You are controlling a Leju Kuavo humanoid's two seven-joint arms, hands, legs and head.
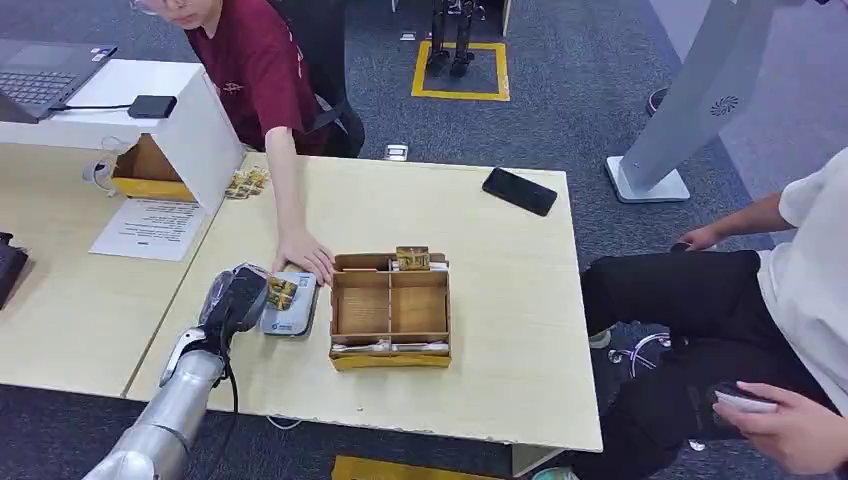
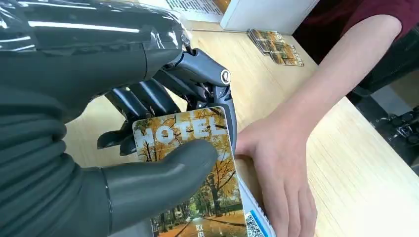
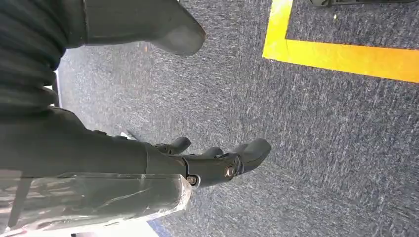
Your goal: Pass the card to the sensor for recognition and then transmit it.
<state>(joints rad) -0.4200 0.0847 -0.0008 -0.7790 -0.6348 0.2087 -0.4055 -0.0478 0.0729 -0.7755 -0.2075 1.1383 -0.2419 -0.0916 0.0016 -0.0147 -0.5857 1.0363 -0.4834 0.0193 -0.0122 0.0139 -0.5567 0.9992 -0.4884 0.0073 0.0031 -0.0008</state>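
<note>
Over the card reader (image 1: 290, 312), near the desk's (image 1: 500, 300) front-left part: hotel key card (image 2: 190, 168) pinched in left hand (image 1: 238, 296), thumb (image 2: 163, 173) pressed on printed face, dark fingers (image 2: 148, 98) behind. Card hovering at or just above reader; contact not resolvable. Person's hand (image 1: 306, 255) resting at reader's far edge, touching or just beside it.

Handling, as judged: thin, light, stiff plastic; glossy face, so likely slippery under smooth thumb. Little risk of breakage, more of sliding out or twisting. Best held as now, across one end on both faces, leaving other end free for reader and for handover.

Room: wooden compartment box (image 1: 390, 310) just beside reader on right, wall standing above desk level; sideways sweep that way risks a knock. Person's hand crowds far side. Open desk toward front edge and above; lifting straight up looks safest. Black phone (image 1: 519, 190) well apart.

Right hand (image 3: 212, 165) hanging over grey carpet, fingers loosely curled, holding nothing.
</note>
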